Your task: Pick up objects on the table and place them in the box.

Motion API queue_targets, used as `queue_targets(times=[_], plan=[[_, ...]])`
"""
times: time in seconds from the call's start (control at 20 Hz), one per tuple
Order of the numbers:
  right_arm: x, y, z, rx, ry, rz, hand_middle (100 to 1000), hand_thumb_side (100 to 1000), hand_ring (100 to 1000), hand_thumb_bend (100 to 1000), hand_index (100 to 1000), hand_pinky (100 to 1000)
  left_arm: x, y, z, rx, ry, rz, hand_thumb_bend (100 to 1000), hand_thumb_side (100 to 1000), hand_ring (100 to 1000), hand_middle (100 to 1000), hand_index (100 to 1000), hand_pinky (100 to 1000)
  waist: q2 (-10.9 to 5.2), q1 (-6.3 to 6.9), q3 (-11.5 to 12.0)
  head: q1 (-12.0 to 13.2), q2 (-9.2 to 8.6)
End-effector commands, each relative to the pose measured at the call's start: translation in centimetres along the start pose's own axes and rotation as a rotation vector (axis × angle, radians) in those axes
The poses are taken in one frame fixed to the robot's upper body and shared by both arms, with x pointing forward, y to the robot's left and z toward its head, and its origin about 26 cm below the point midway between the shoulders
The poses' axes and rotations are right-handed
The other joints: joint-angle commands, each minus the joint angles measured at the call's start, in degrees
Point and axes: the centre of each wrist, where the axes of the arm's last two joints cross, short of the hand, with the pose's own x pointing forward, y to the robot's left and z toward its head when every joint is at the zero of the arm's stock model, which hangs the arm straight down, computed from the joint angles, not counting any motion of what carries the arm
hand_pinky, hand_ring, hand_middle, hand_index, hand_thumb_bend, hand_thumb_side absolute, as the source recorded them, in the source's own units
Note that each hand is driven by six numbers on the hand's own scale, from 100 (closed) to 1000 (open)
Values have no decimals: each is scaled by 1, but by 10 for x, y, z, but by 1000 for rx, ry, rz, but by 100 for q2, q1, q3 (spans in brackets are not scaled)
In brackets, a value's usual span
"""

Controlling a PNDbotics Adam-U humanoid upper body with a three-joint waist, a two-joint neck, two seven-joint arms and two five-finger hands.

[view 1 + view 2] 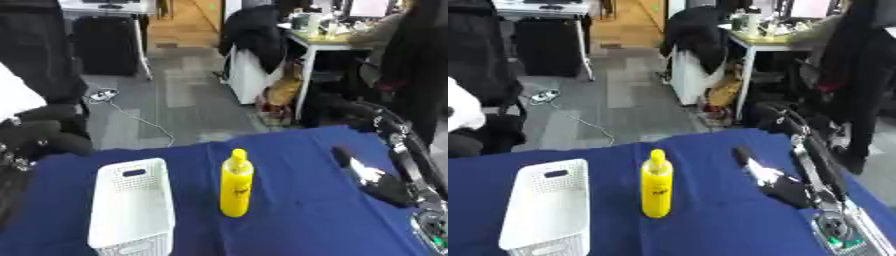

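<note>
A yellow squeeze bottle (235, 184) with a pointed cap stands upright on the blue tablecloth (297, 220), near the middle. To its left lies a white perforated box (131, 210), long side running front to back, with nothing inside. My right hand (378, 183) hovers high over the cloth to the right of the bottle and apart from it. It is open, with straight fingers (341, 155) pointing toward the far edge and nothing in it. Its forearm (820, 167) runs along the table's right side. My left hand shows partly at the left edge of the view.
The table's far edge (219, 144) borders a grey floor with a cable and power strip (103, 94). Dark chairs, a white desk (324, 42) and seated people stand beyond. Bare blue cloth lies between the bottle and my right hand.
</note>
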Motion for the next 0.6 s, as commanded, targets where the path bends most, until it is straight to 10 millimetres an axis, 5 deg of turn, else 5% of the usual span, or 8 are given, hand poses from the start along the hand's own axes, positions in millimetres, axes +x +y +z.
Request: queue_targets(times=[0.05,0.4,0.6], plan=[[-4,-2,-7,0,5,25,877,788,728,533,923,737,4,5,-6,-16,-24,-13,236,887,612,863,879,695,-56,6,4,-6,11],[-16,13,-13,56,41,15,879,872,736,660,953,746,4,4,-7,-18,-26,-11,236,887,612,863,879,695,-49,11,16,27,26],[-20,21,-16,92,54,-28,871,837,724,706,965,737,4,4,-7,-16,-28,-10,236,887,612,864,879,695,-42,12,28,74,31]])
